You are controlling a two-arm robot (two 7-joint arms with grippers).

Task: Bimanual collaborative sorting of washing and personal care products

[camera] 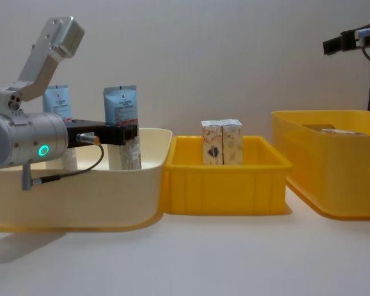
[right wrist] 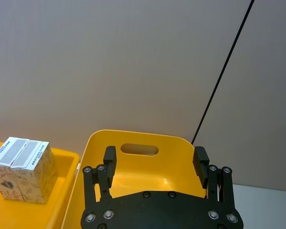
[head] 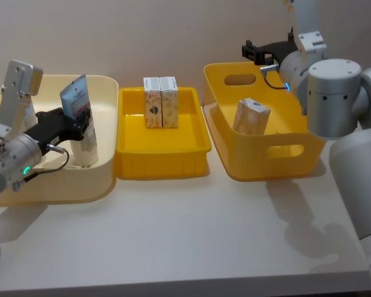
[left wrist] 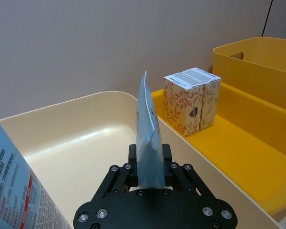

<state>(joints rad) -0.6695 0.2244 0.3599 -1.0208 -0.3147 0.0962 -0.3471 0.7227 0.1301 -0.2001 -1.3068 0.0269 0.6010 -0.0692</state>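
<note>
Presently, three bins sit in a row on a white table [head: 204, 241].

Left, cream bin [head: 55, 193]: the left gripper [head: 80, 124] pinches a blue-and-white tube [head: 76, 99] upright at about mid-height, the tube's lower end down inside the bin. A second tube [camera: 57, 102] stands farther left, behind the arm.

Centre, shallow yellow tray [head: 161, 164]: two cream-orange cartons [head: 160, 102] stand upright, touching side by side, toward the far wall.

Right, deep yellow bin [head: 266, 162]: one carton [head: 251, 117] leans inside. The right gripper [right wrist: 155, 160] hovers above the bin's far rim, fingers spread, nothing between them.
</note>
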